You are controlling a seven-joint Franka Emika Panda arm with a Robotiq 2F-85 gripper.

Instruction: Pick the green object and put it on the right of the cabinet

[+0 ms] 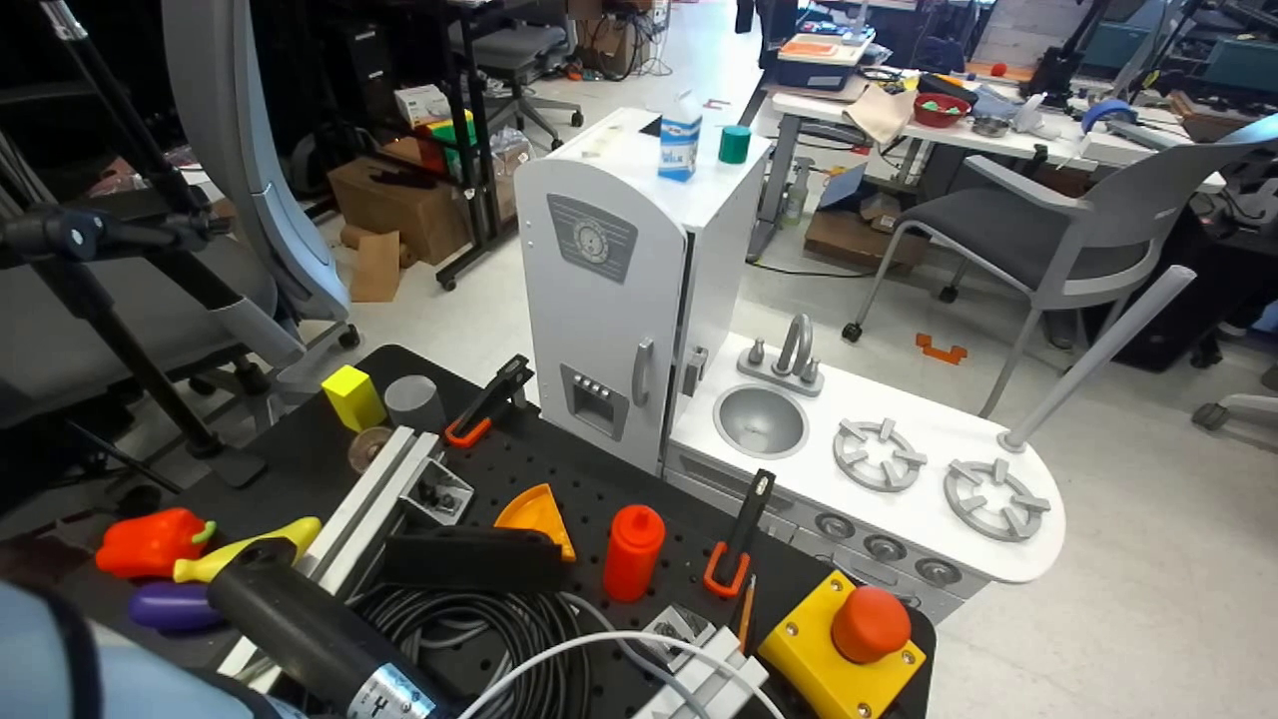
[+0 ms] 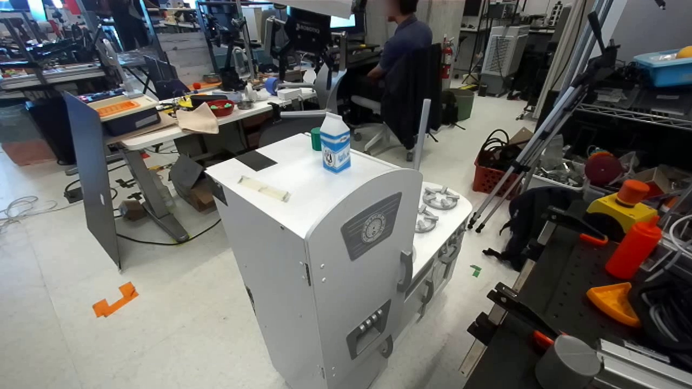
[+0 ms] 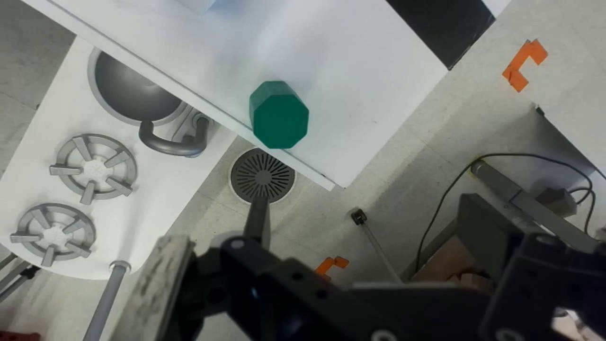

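Green object (image 3: pixel 280 118): upper centre of the wrist view, upright on top of the cabinet (image 3: pixel 360 94), near its lower-left edge.
Milk carton (image 1: pixel 680 145): left of it in an exterior view, apart.
Gripper (image 3: pixel 355 265): bottom of the wrist view, jaws spread wide.
Floor (image 3: pixel 454 123): beyond the cabinet's edges there, centre and right.

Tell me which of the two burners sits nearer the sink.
The inner burner, between the sink and the outer burner; the outer one sits at the rounded end of the counter.
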